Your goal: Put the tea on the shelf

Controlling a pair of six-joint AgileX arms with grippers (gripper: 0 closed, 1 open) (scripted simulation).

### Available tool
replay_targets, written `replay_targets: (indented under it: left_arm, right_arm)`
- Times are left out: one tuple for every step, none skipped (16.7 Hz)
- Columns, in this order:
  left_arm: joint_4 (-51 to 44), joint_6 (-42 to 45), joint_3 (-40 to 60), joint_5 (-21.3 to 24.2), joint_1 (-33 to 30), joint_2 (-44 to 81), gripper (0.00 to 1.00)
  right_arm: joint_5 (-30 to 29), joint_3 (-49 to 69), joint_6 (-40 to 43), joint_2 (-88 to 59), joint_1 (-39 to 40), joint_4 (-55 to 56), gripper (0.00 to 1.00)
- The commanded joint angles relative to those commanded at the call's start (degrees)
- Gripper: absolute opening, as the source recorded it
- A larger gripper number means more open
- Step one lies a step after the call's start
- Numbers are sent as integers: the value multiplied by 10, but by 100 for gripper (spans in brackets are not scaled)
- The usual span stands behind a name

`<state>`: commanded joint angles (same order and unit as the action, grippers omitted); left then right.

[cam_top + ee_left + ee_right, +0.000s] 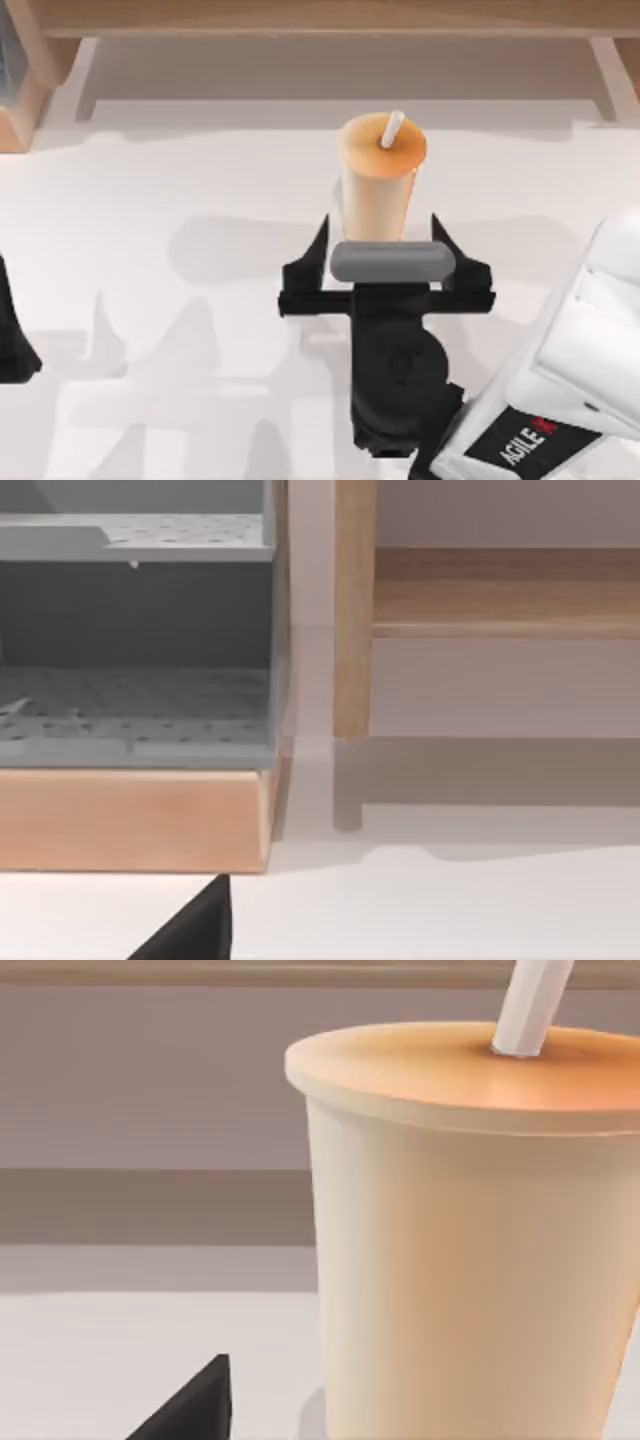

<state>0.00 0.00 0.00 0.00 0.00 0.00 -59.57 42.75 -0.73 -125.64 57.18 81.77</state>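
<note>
A: Where is the tea (381, 175) sitting?

B: It is standing upright on the white surface (180, 200), near the middle and toward the back, just in front of the shelf (330, 18). Its orange lid (383, 145) is facing up with the white straw (392, 129) poking out.

A: And the right hand (380, 243)?

B: Its fingers are spreading wide, one tip on each side of the cup's lower part, and I am not seeing them touching it. From the right wrist view the tea (470, 1240) is looming very close.

A: What is the left arm doing?

B: The left hand (15, 335) is sitting parked at the surface's left edge; I cannot tell how its fingers are set. Its wrist view is looking at a shelf post (352, 610) beside a grey perforated rack (135, 630) on a wooden base (135, 820).
</note>
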Motion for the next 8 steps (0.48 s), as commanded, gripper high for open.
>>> replay_targets:
  left_arm:
    - [0,0,0,0,0,0,100]
    - [0,0,0,0,0,0,100]
    - [0,0,0,0,0,0,100]
    - [0,0,0,0,0,0,100]
    - [0,0,0,0,0,0,100]
    - [0,0,0,0,0,0,100]
    - [0,0,0,0,0,0,100]
    - [0,0,0,0,0,0,100]
  right_arm:
    - [13,15,1,-6,-13,-8,100]
    - [28,32,1,-12,-28,-17,100]
    - [44,50,2,-20,-44,-27,100]
    - [59,67,3,-27,-59,-37,100]
    - [72,82,3,-33,-72,-45,100]
    - [82,93,3,-37,-82,-51,100]
    - [87,98,3,-40,-87,-55,100]
    - [87,99,3,-40,-88,-55,100]
